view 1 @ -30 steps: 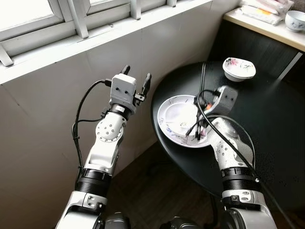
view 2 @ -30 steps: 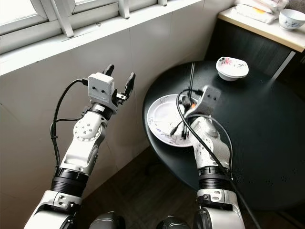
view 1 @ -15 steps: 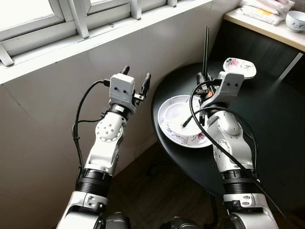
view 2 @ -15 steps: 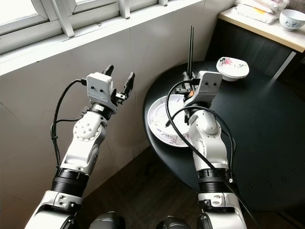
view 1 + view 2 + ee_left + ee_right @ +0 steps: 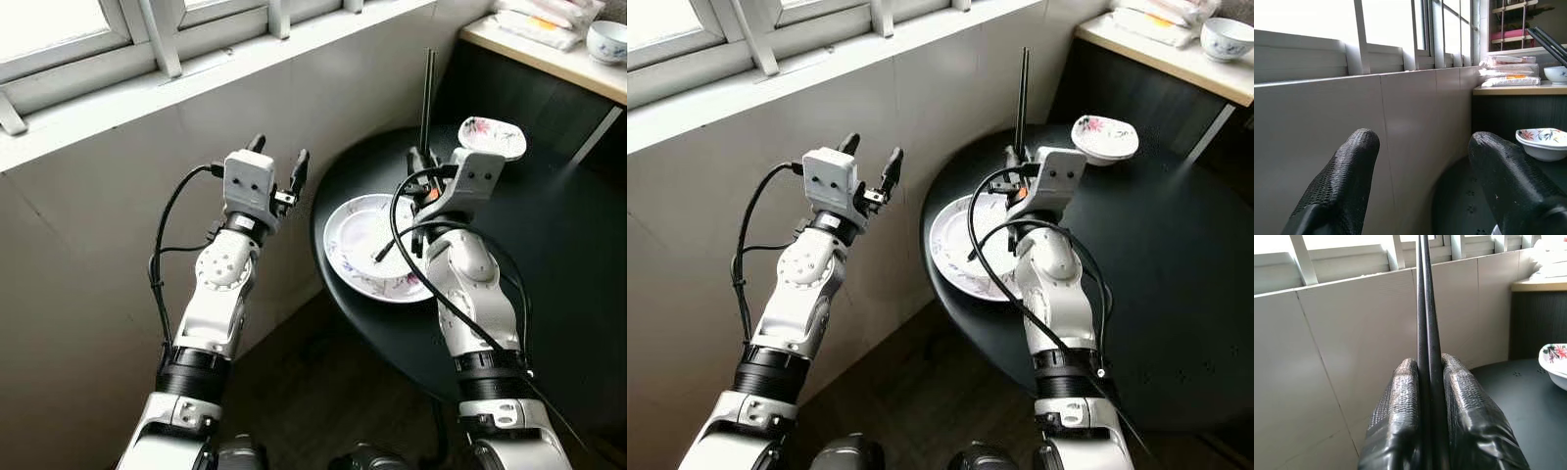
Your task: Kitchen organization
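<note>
R gripper (image 5: 419, 162) jaws clamp 2 chopsticks (image 5: 428, 93); L gripper (image 5: 279, 157) jaws apart.

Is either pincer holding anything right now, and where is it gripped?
The right pincer is shut on a pair of black chopsticks, clamped near their middle so they stand upright above it. The left pincer is open and holds nothing.
</note>
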{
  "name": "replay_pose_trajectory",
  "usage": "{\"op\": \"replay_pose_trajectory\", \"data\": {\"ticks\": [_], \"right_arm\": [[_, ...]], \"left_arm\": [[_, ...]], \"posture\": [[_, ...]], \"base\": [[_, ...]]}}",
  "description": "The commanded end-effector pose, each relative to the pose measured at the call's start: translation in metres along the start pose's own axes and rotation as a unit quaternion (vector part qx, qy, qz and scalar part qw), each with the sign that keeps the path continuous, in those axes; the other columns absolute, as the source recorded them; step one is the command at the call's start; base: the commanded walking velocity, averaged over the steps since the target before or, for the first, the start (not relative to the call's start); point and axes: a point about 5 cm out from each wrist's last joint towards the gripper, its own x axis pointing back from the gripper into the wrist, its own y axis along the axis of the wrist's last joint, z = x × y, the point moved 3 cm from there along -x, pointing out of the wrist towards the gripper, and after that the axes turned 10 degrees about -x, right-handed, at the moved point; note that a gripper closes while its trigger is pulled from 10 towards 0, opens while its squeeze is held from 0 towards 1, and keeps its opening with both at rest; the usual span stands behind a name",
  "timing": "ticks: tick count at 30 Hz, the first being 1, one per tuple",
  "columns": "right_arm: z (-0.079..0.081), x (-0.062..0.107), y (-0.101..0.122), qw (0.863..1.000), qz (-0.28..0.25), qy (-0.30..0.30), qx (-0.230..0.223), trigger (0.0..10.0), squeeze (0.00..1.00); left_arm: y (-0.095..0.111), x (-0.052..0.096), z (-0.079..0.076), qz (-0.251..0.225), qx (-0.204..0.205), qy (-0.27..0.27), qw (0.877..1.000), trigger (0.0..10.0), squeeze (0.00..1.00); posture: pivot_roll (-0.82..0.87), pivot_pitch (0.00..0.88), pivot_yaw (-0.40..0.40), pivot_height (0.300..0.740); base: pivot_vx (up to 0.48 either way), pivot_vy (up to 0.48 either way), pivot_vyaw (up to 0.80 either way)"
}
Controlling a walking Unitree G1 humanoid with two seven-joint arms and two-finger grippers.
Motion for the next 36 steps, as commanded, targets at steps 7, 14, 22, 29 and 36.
{"op": "replay_pose_trajectory", "data": {"ticks": [7, 14, 22, 29, 36], "right_arm": [[-0.0015, 0.0022, -0.0035, 1.000, 0.001, -0.001, 0.006, 0.0, 0.00], [-0.0015, 0.0023, -0.0046, 1.000, 0.001, -0.001, 0.006, 0.0, 0.00], [-0.0023, 0.0023, -0.0050, 1.000, 0.002, -0.003, 0.007, 0.0, 0.00], [-0.0024, 0.0018, -0.0047, 1.000, 0.003, -0.001, 0.010, 0.0, 0.00], [-0.0006, 0.0016, -0.0041, 1.000, 0.001, 0.004, 0.016, 0.0, 0.00]], "left_arm": [[0.0035, -0.0010, -0.0008, -0.004, 0.004, -0.003, 1.000, 10.0, 0.00], [0.0032, -0.0006, -0.0017, -0.004, 0.004, -0.004, 1.000, 10.0, 0.00], [0.0032, -0.0004, -0.0016, -0.003, 0.003, -0.003, 1.000, 10.0, 0.00], [0.0039, -0.0011, -0.0011, -0.004, 0.002, -0.002, 1.000, 10.0, 0.00], [0.0050, -0.0018, -0.0010, -0.007, 0.001, -0.002, 1.000, 10.0, 0.00]], "posture": [[0.01, 0.000, -0.064, 0.740], [0.01, 0.000, -0.064, 0.740], [0.01, 0.000, -0.067, 0.740], [0.01, 0.000, -0.069, 0.740], [0.01, 0.000, -0.068, 0.740]], "base": [[-0.286, 0.000, 0.00], [-0.293, 0.000, 0.00], [-0.293, 0.000, 0.08], [-0.284, 0.000, 0.78], [-0.104, 0.000, 0.80]]}}
